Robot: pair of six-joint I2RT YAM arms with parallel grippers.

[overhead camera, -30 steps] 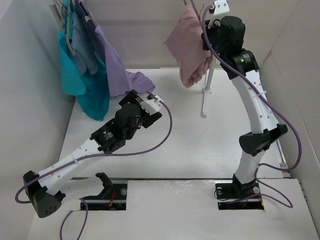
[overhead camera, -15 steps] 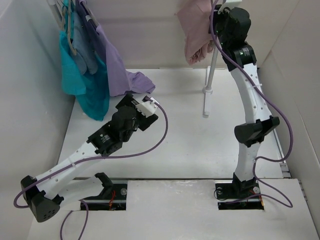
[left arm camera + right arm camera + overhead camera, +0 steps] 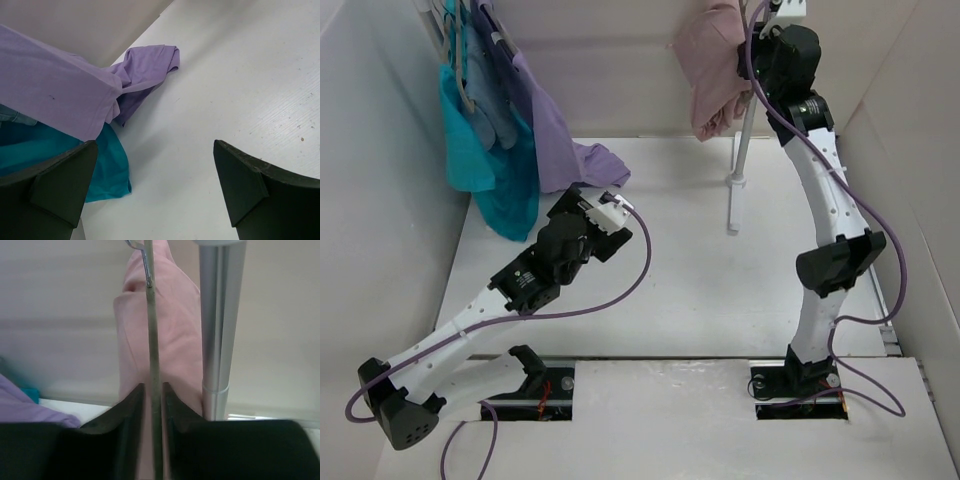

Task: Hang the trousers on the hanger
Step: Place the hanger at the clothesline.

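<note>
Trousers hang bunched beside pole; right hand releases hanger.

A white desk sits boxed in by plain pale panels: the left wall, the back wall and the right wall. A slim metal pole stands upright on a small foot toward the far right corner. At the far left corner, teal cloth and lavender cloth hang down, the lavender hem pooling on the desk. Light is soft and even, shadows faint.
</note>
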